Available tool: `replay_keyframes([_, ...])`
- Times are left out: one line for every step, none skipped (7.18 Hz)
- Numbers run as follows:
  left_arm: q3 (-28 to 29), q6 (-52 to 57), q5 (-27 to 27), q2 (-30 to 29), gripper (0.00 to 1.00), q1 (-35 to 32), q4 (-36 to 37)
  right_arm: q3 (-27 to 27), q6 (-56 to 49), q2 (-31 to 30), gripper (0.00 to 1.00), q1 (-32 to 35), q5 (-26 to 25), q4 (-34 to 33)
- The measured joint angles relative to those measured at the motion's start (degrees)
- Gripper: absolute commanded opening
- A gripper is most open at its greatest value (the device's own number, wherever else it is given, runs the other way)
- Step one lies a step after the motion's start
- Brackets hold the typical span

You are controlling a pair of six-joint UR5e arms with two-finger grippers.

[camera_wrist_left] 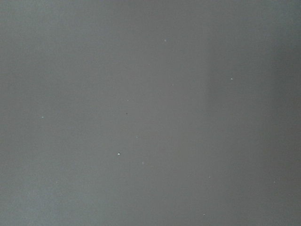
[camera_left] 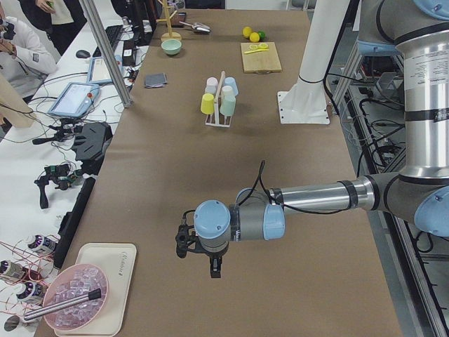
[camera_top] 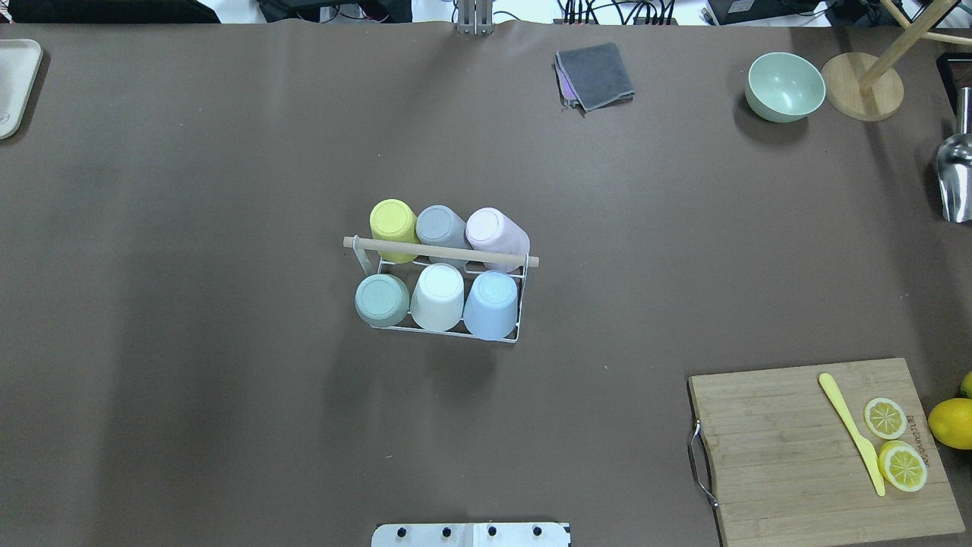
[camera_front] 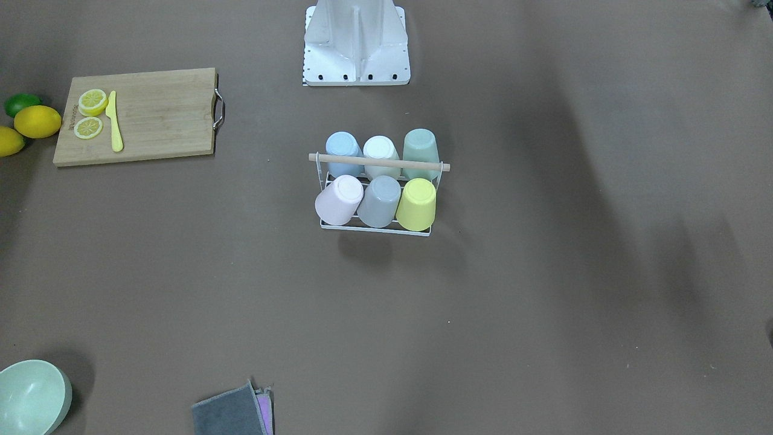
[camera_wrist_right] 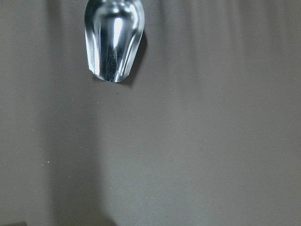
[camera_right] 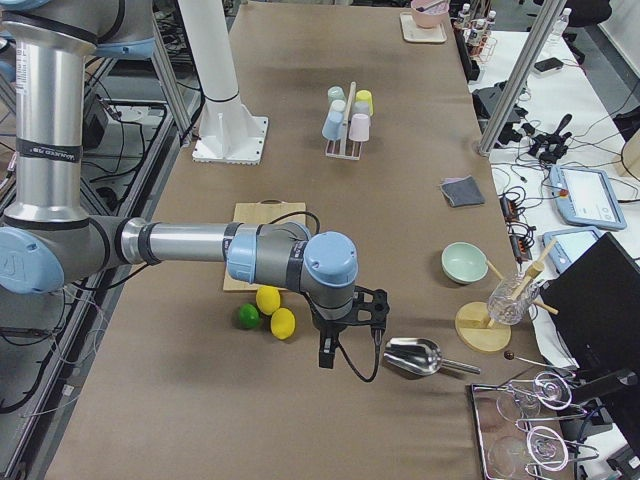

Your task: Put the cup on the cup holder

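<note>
Centrally, the cup holder (camera_top: 440, 251) carries 6 upturned cups (camera_top: 438, 296). Left gripper (camera_left: 200, 256) and right gripper (camera_right: 350, 342) hover well away; the right one is spread; the left one, spread or pressed, cannot tell.

Legible text, numbers, signs: none.

1. Cutting board (camera_top: 782, 448), near my right gripper (camera_right: 325, 355), toward the table's middle from it. A dark line of lettering is burnt in along the edge by the lemon slices (camera_top: 902, 466). It is too small to read.
2. Cream tray (camera_left: 119, 281), near my left gripper (camera_left: 212, 267), on the side away from my base. A script word is printed on its rim. It is illegible.
</note>
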Motion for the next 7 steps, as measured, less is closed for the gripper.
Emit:
replay_keyframes([-0.14,-0.47,-0.90,-0.03,0.98,-0.09,-0.03,0.00,0.00,0.00,1.00,0.01,-0.04,0.00])
replay_keyframes([-0.51,-0.60,-0.83,-0.04,0.98,-0.51,-0.02,-0.02,0.00,0.00,1.00,0.02,-0.06,0.00])
replay_keyframes([-1.05,-0.55,0.05,0.04,0.98,-1.31,0.01,-0.04,0.00,0.00,1.00,0.02,-0.07,0.00])
replay_keyframes([-1.47,-0.48,0.75,0.18,0.98,-1.78,0.18,-0.04,0.00,0.00,1.00,0.02,-0.07,0.00])
replay_keyframes([-2.24,-0.47,1.02,0.37,0.98,-2.01,0.93,-0.04,0.00,0.00,1.00,0.02,-0.07,0.00])
replay_keyframes([-3.35,-0.43,1.13,0.43,0.98,-2.08,2.53,-0.04,0.00,0.00,1.00,0.02,-0.06,0.00])
replay_keyframes([-4.25,-0.30,1.33,0.37,0.98,-2.10,4.32,-0.04,0.00,0.00,1.00,0.02,-0.01,0.00])
